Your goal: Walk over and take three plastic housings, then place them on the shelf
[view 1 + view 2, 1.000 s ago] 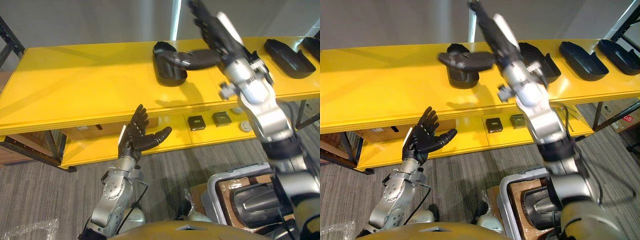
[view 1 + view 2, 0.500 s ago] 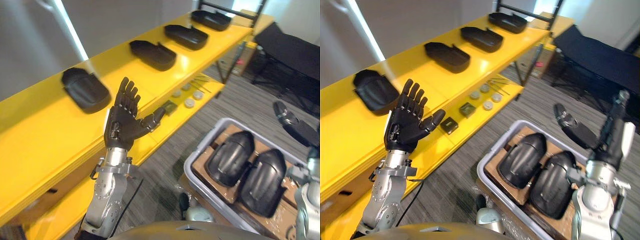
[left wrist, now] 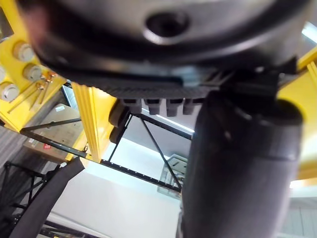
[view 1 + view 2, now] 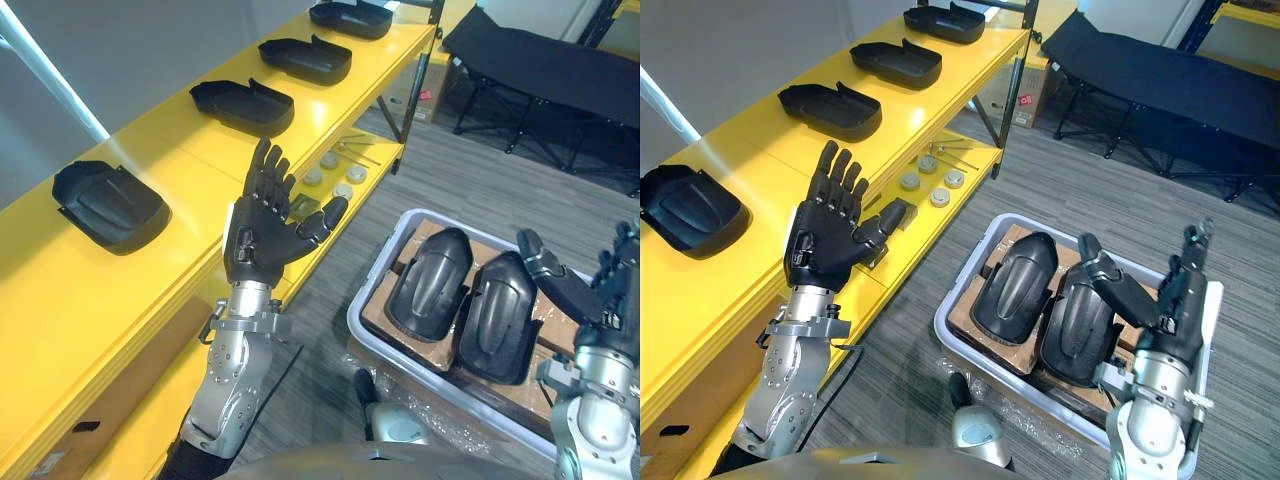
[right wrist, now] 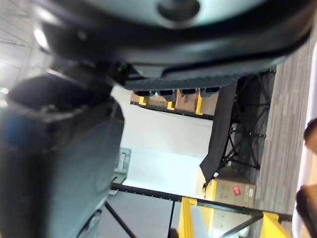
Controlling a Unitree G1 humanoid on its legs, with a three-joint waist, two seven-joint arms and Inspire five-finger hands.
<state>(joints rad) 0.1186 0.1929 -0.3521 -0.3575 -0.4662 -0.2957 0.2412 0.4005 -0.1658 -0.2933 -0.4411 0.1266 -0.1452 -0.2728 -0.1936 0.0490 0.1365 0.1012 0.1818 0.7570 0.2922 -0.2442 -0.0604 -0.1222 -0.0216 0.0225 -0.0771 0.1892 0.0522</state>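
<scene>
The left robot hand [image 4: 262, 235] is raised with its palm toward the right. Its fingers are straight and spread wide, its thumb points toward 3 o'clock, and it holds nothing. It stands in front of the edge of the long yellow shelf [image 4: 180, 165].

Four shallow black plastic housings lie in a row on the shelf's top board, well apart from one another and from this hand. The nearest shelf housing [image 4: 108, 205] is at the hand's 9 o'clock and the second shelf housing [image 4: 243, 105] at its 12 o'clock. The third shelf housing [image 4: 305, 58] and the fourth shelf housing [image 4: 350, 15] lie farther off toward 1 o'clock. Small round pale discs [image 4: 312, 177] sit on the lower board just past the fingertips.

At the left hand's 4 o'clock, a pale grey plastic bin [image 4: 382, 272] lined with brown cardboard stands on the grey carpet floor [image 4: 480, 180]. Two domed black housings lie in it side by side, the left bin housing [image 4: 428, 282] and the right bin housing [image 4: 497, 315].

The right robot hand [image 4: 1175, 315] is also wide open and empty, fingers pointing up and thumb stretched toward 10 o'clock. It hovers by the bin's right end, with the right bin housing near its 9 o'clock but apart from it.
</scene>
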